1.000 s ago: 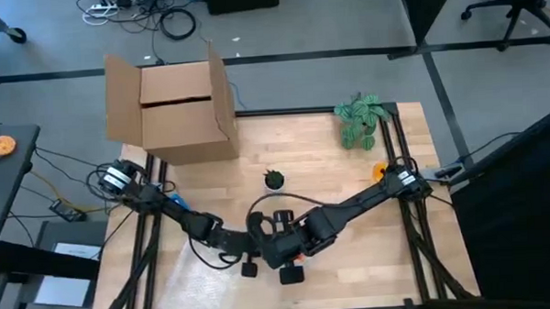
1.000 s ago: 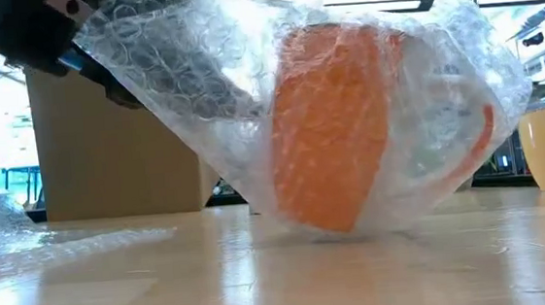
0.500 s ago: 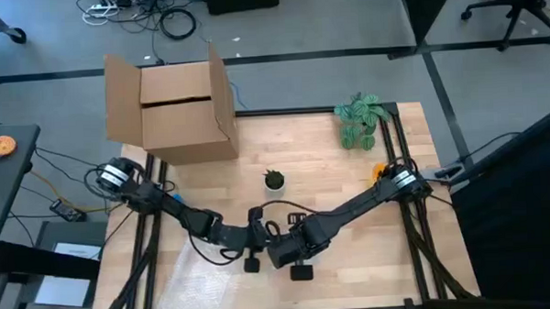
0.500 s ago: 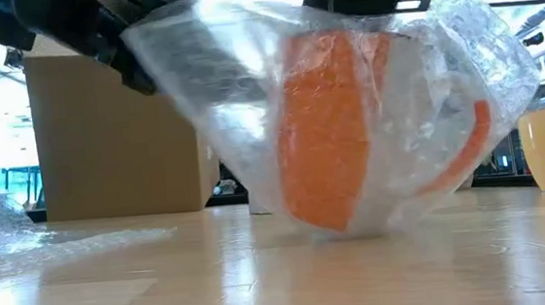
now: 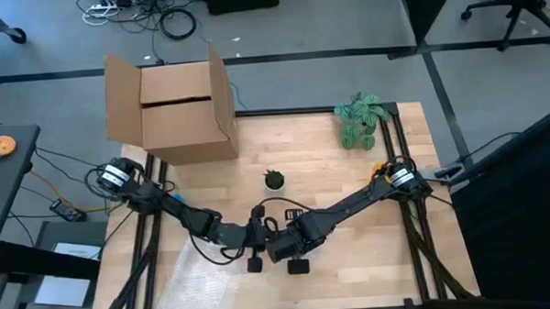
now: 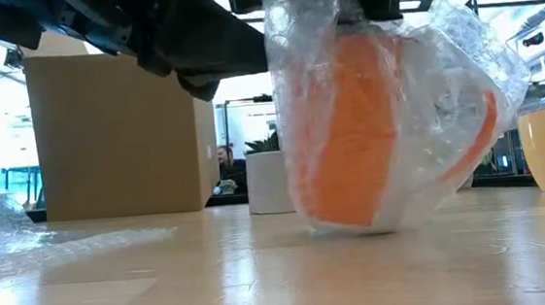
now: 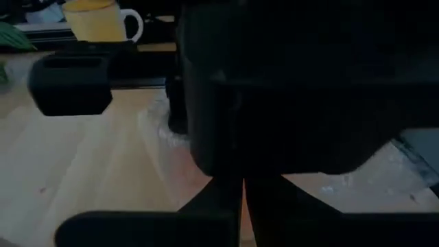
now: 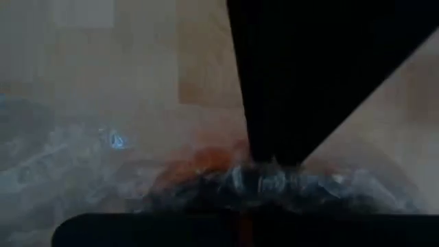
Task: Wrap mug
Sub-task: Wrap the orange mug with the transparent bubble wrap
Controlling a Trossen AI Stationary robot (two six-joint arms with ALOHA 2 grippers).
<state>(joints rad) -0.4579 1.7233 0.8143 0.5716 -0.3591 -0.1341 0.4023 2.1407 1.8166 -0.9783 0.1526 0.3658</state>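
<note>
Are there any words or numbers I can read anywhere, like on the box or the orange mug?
No, there is nothing to read here.
The cardboard box shows plain brown sides with no print.
The orange mug is covered in bubble wrap and shows no writing.
The yellow mug shows no writing either.

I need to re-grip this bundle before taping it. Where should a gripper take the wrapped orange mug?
Probably from above, at the gathered bubble wrap over the orange mug. The mug stands roughly upright on the table, its handle bulging to one side, so the bunched top looks the narrowest part to pinch.
</note>
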